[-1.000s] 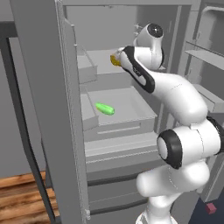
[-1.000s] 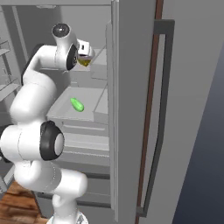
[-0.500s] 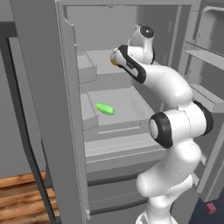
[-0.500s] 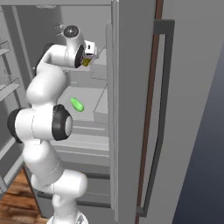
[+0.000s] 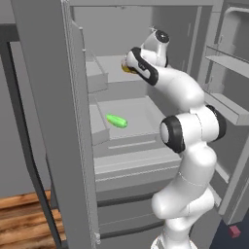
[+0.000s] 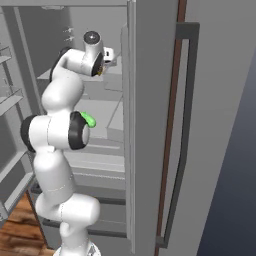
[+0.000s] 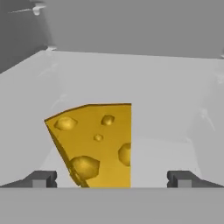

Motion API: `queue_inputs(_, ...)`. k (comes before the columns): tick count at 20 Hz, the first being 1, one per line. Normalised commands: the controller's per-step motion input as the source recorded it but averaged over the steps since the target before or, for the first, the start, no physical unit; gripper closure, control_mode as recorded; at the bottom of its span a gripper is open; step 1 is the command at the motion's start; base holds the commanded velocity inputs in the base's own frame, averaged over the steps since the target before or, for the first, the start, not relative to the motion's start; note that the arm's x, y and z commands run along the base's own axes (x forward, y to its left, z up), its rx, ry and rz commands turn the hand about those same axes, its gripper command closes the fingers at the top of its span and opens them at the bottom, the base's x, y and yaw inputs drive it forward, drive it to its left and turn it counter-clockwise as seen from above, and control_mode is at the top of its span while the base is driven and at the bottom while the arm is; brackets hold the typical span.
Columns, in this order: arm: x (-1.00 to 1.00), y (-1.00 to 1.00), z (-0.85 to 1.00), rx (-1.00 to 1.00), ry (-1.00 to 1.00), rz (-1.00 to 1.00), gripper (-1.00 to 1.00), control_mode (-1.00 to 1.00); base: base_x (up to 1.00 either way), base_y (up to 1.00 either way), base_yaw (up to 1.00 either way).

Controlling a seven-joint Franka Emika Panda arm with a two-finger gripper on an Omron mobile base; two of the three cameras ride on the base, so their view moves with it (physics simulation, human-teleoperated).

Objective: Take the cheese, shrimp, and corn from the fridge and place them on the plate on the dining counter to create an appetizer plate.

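The fridge (image 5: 44,112) stands open. On its upper shelf sits the cheese (image 7: 98,144), a yellow-orange wedge with holes; a sliver of it peeks past the wrist (image 5: 126,68). My gripper (image 7: 111,178) is open, fingers either side of the wedge, which sits nearer the left fingertip (image 7: 41,178) and touches neither. The corn (image 5: 116,120), a bright green oval, lies on the shelf below, and in the right base view the corn (image 6: 89,119) is partly hidden by my arm. Shrimp, plate and dining counter are out of view.
Door racks (image 5: 226,104) hang on the open right-hand door. A small bin (image 5: 96,75) sits at the left of the upper shelf. Closed drawers (image 5: 131,168) lie under the corn's shelf. The other door's long dark handle (image 6: 177,135) runs vertically. Wooden floor (image 5: 24,219) shows below.
The arm has straightened up and pushed its hand deeper over the upper shelf toward the cheese. The jaws have stayed open. The corn has not moved.
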Motion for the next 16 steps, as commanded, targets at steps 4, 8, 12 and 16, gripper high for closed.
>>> queue_inputs(4,0.44,0.00,-0.18,0.00,0.00,0.06,-1.00,-1.00,0.00,0.00,0.00)
queue_inputs(8,0.36,0.00,-0.25,0.00,0.00,0.05,-1.00,-1.00,0.00,0.00,0.00)
queue_inputs(12,0.33,0.09,-0.30,0.00,0.02,0.05,1.00,-1.00,0.00,0.00,0.00)
queue_inputs(16,0.04,0.14,-0.24,0.00,0.00,0.04,1.00,-1.00,0.00,0.00,0.00)
